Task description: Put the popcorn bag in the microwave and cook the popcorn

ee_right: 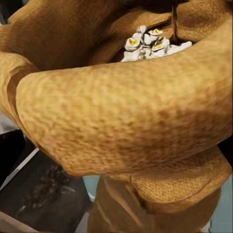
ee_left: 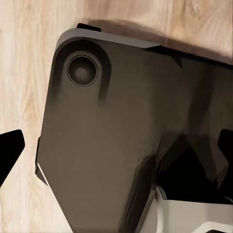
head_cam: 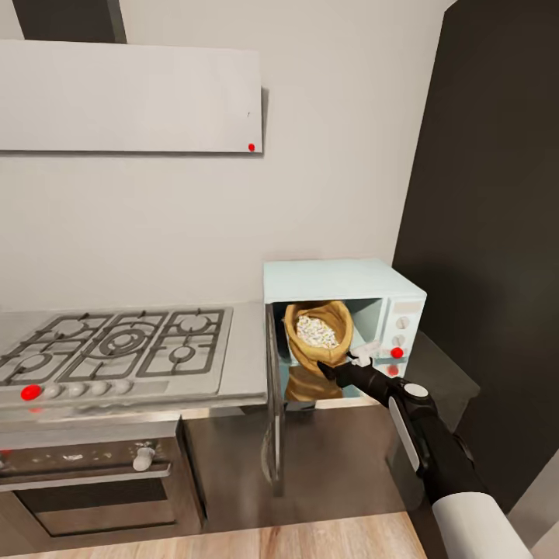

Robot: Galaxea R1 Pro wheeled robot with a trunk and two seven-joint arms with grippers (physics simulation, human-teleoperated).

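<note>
The pale-blue microwave (head_cam: pixel 345 281) stands at the right end of the grey countertop (head_cam: pixel 244 365), and its door (head_cam: pixel 273 411) is swung open to the left. Inside the cavity the tan popcorn bag (head_cam: pixel 307 353) tilts with its mouth towards me, and whitish popcorn (head_cam: pixel 317 331) fills it. My right gripper (head_cam: pixel 341 366) reaches in and is open at the bag's lower front rim. In the right wrist view the bag (ee_right: pixel 121 111) is very close, with popcorn (ee_right: pixel 150 41) showing over its rolled rim. My left gripper (ee_left: pixel 116 150) is open, hanging over the robot's dark base.
A gas hob (head_cam: pixel 116 345) lies left of the microwave, with a built-in oven (head_cam: pixel 93 481) below it and a white hood (head_cam: pixel 132 97) above. A tall dark cabinet (head_cam: pixel 489 233) stands at the right. Light wood floor (head_cam: pixel 310 539) lies in front.
</note>
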